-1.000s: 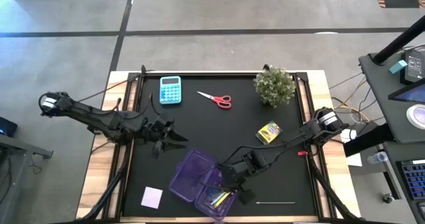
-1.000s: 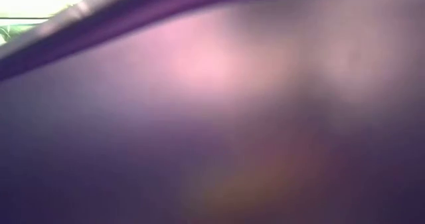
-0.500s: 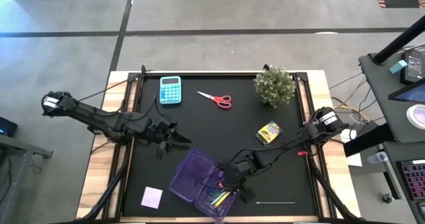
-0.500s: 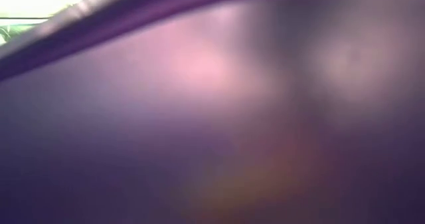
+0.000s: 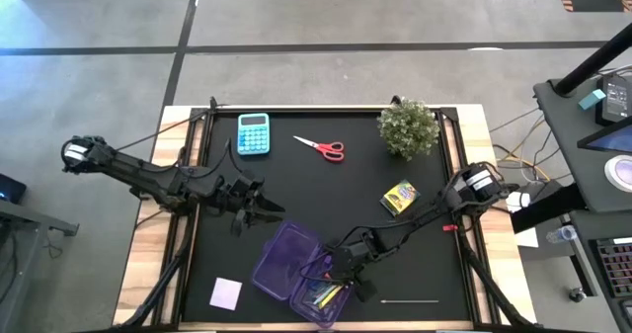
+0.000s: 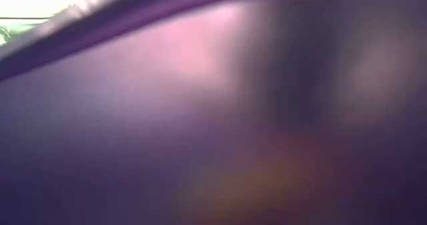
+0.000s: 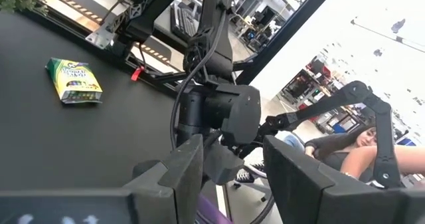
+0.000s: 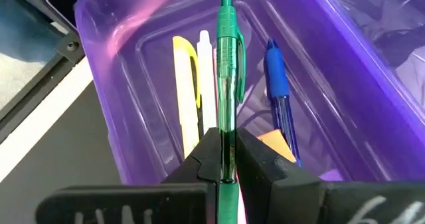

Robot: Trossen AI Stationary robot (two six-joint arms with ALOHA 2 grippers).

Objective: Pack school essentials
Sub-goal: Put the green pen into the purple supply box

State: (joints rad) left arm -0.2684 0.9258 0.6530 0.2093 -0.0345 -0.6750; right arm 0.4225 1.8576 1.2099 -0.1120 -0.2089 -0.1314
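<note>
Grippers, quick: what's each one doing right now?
Left gripper: open, empty, above the mat left of the purple case.
Right gripper: closed on the green pen, over the case.

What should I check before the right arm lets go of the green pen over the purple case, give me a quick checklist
1. Right gripper shut on the green pen: ok.
2. Pen over the open tray of the purple case, not its rim: ok.
3. Room in the tray beside the yellow pen and blue pen: ok, a gap lies between them.
4. Pen height above the tray floor: cannot tell.
5. Left gripper open and clear of the case: ok, it hangs off to the case's side.
6. Things yet to pack, the scissors, crayon box and lilac note pad, lying on the mat: ok.
</note>
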